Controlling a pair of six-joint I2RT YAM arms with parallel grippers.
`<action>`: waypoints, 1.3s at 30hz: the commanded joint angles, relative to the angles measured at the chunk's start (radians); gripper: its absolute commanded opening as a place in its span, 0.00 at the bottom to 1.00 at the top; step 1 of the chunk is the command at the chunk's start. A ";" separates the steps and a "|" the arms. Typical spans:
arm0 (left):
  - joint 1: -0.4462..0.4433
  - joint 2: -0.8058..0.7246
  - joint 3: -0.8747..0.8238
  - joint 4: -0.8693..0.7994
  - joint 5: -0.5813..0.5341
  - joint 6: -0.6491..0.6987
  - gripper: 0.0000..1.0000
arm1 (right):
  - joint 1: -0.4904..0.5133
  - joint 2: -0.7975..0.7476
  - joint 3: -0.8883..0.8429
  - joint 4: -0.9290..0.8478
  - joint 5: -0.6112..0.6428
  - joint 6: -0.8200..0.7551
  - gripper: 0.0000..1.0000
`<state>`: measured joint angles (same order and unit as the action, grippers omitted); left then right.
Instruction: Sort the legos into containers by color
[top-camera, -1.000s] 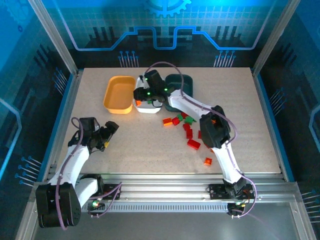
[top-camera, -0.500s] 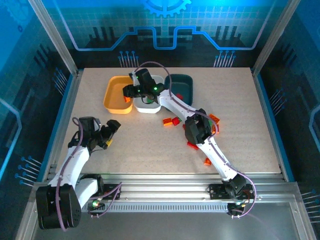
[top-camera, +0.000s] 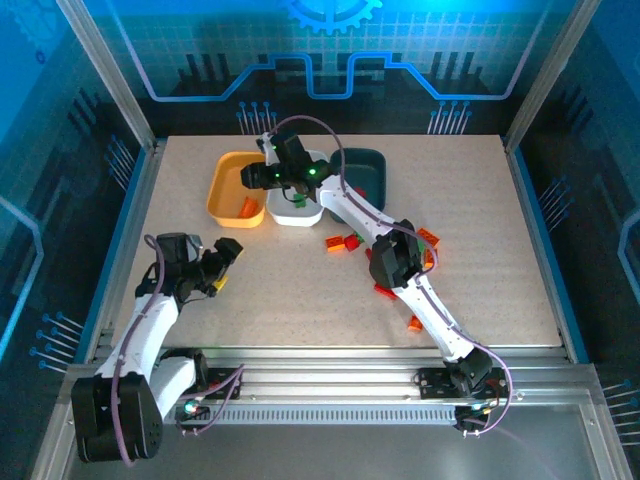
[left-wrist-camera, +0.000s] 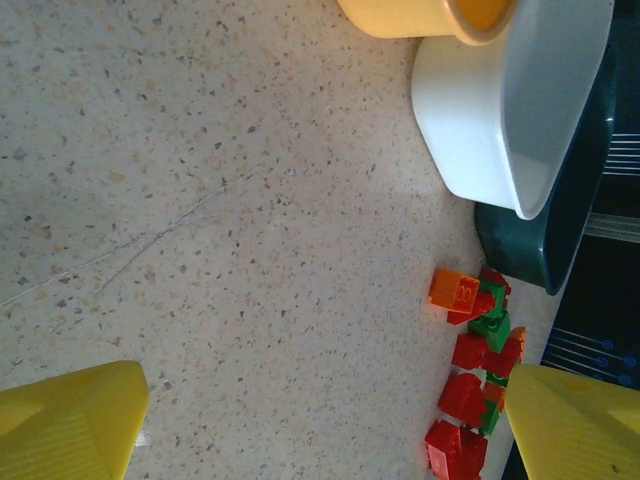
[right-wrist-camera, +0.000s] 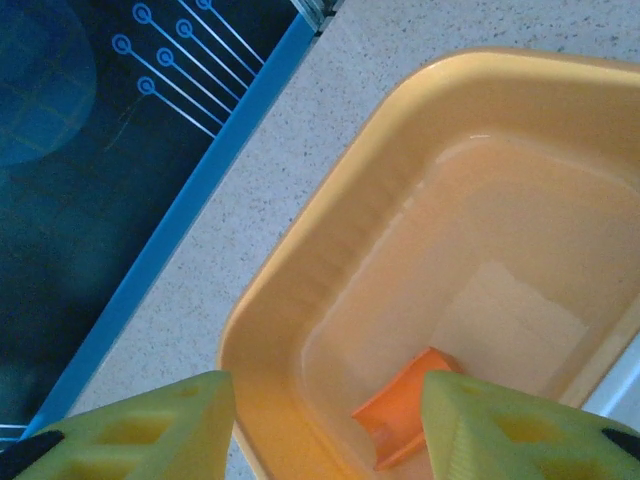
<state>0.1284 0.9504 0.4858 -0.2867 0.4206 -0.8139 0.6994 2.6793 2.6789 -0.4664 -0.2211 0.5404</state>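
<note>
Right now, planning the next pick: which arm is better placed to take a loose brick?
Probably left. The left end effector is open and empty, with the pile in its wrist view; the right end effector is stretched over the orange tray.

This is a robotics lab test cell: a speckled tabletop (top-camera: 280, 290) boxed in by aluminium frame posts (top-camera: 105, 75) and blue wall panels (top-camera: 330, 50) printed with gear and circuit-line graphics. Two white-and-black robot arms, the left arm (top-camera: 150, 330) and the right arm (top-camera: 435, 310), are bolted side by side to a slotted metal rail (top-camera: 330, 385) along the table's near edge.
</note>
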 joint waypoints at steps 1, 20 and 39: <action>0.010 -0.032 0.014 0.000 0.036 -0.013 0.93 | 0.000 -0.093 -0.009 -0.097 0.009 -0.047 0.52; -0.092 0.018 0.278 0.004 -0.068 0.070 0.94 | -0.317 -1.189 -1.468 -0.094 0.328 -0.063 0.53; -0.478 0.505 0.454 0.175 -0.080 0.103 0.90 | -0.325 -0.953 -1.478 -0.096 0.241 -0.051 0.58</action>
<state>-0.3443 1.4559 0.9272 -0.1226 0.3450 -0.7269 0.3634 1.7008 1.1797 -0.5869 0.0628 0.4393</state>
